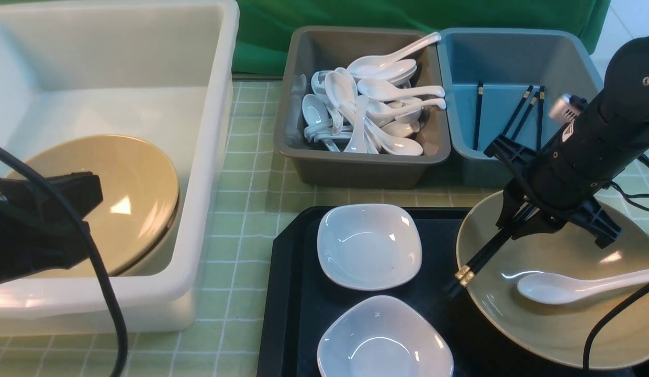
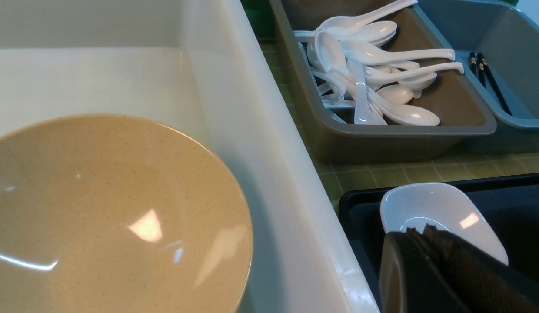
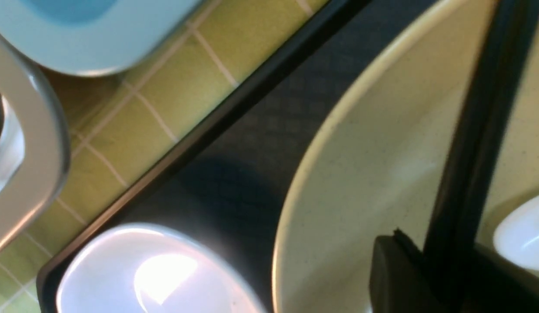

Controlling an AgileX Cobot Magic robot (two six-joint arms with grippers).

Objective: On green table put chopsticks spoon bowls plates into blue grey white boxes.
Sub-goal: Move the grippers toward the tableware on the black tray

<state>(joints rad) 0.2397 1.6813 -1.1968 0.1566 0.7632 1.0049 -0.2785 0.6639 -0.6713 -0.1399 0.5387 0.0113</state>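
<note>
A large white box [image 1: 222, 131] is set on the left of the green bench [image 1: 251, 173], and a wide olive-tan bowl [image 1: 131, 199] is seen tilted inside it, leaning toward the box's near right corner. The left gripper [image 1: 86, 196] is held just in front of this bowl, over the box; its jaws are pressed together and nothing is seen between them.

At the back of the bench a grey box [image 1: 356, 173] is placed, and a heap of white spoons [image 1: 371, 104] is piled in it. The blue box [image 1: 513, 52] is set touching its right side, and a few stored chopsticks [image 1: 518, 112] are laid lengthwise on its floor.

A black tray [image 1: 293, 293] is laid in front of these two boxes. Two white plates [image 1: 369, 246] are carried on its left part, one behind the other and just apart. On the right of the tray a second tan bowl [image 1: 555, 324] is seated, and a white ceramic spoon [image 1: 565, 287] is laid in it with the scoop toward the middle and the handle pointing right.

A pair of black chopsticks [image 1: 476, 264] is held in the right gripper over the left rim of that bowl, the gold-banded ends projecting over the tray. The right gripper [image 1: 515, 228] is lowered into the bowl with its jaws placed on either side of the pair. In the right wrist view the sticks are seen running close along one finger [image 3: 395, 269].
</note>
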